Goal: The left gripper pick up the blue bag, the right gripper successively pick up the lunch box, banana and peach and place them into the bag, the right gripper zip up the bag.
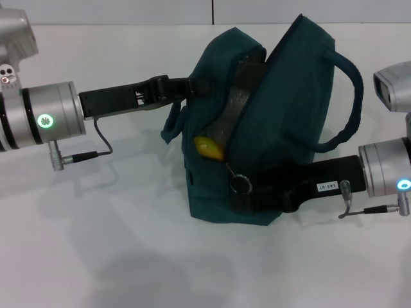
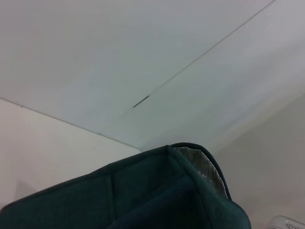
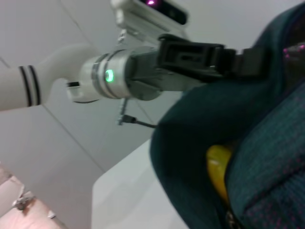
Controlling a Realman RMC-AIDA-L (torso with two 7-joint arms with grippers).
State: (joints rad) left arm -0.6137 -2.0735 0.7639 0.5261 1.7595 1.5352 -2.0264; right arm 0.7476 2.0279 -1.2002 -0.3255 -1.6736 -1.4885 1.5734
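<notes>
Since the flap gapes: the packing looks finished and only the zipping seems left.
Bag: the blue bag [image 1: 257, 160] stands on the white worktop [image 1: 128, 256] at the centre of the head view, its silver-lined mouth [image 1: 234, 96] open toward twelve o'clock.
Contents: a banana [image 1: 209, 147] shows yellow in the gap; lunch box and peach are not visible, presumably deeper inside.
Left hand: the left hand [image 1: 183, 85] reaches in from nine o'clock and is pinched closed on the bag's rim fabric by the strap, holding that side up.
Right hand: the right hand [image 1: 260, 196] comes from three o'clock, low against the bag's front just beside the zipper pull ring [image 1: 241, 184]; whether it has closed on the pull I cannot tell, since the fingertips merge with dark cloth.
Handling: soft, floppy cloth that sags and folds where unsupported; probably fairly light even when loaded. The banana bruises easily, so the flap should not be crushed down.
Where to grip: the small metal ring is likely slippery and swings; take it squarely and pull along the zip track while the rim is kept taut.
Head view only: both arms at once, the ring, the carry handle [image 1: 347, 96].
Right wrist view: the banana close up and the left arm behind it.
Left wrist view: only the bag's top edge and lining.
</notes>
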